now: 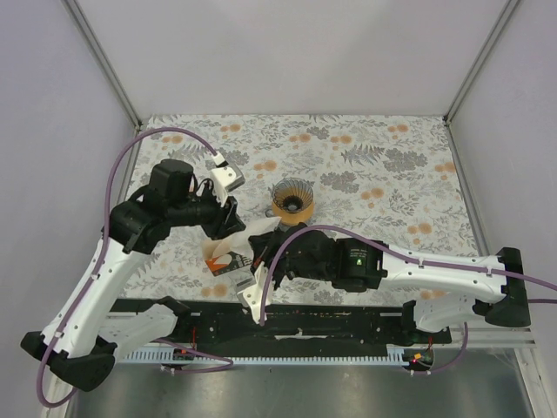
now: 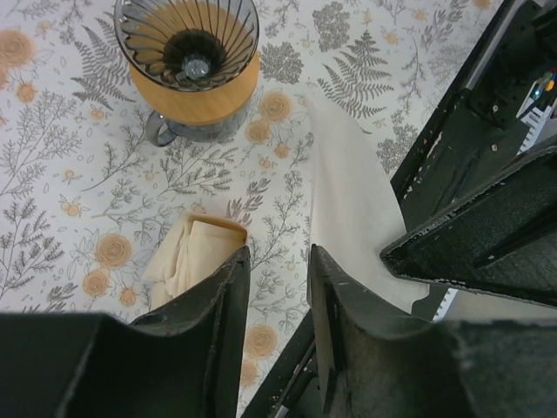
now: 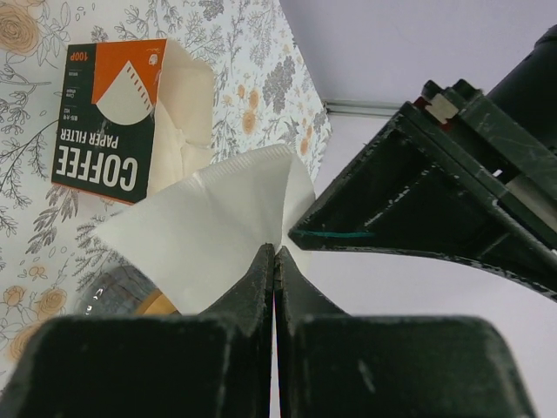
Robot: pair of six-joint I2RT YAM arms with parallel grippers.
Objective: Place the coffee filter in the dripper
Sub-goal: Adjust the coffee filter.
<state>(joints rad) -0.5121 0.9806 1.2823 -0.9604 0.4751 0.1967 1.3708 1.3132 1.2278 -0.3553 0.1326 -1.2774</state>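
Low in the right wrist view, my right pincer [image 3: 275, 254] is clenched on the coffee filter [image 3: 209, 218], whose paper fans up and to the left. My left pincer [image 2: 278, 261] is released with nothing between its fingers. The dripper [image 2: 157, 39] sits upright on the tabletop [image 2: 52, 174], upper left in the left wrist view, apart from the filter.

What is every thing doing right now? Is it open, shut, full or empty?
coffee filter: pinched at one edge, up off the table, not yet in the dripper.
dripper: upright, empty.
carton: standing upright, end open, more filters inside.
left gripper: open, holding nothing.
right gripper: shut on the coffee filter.
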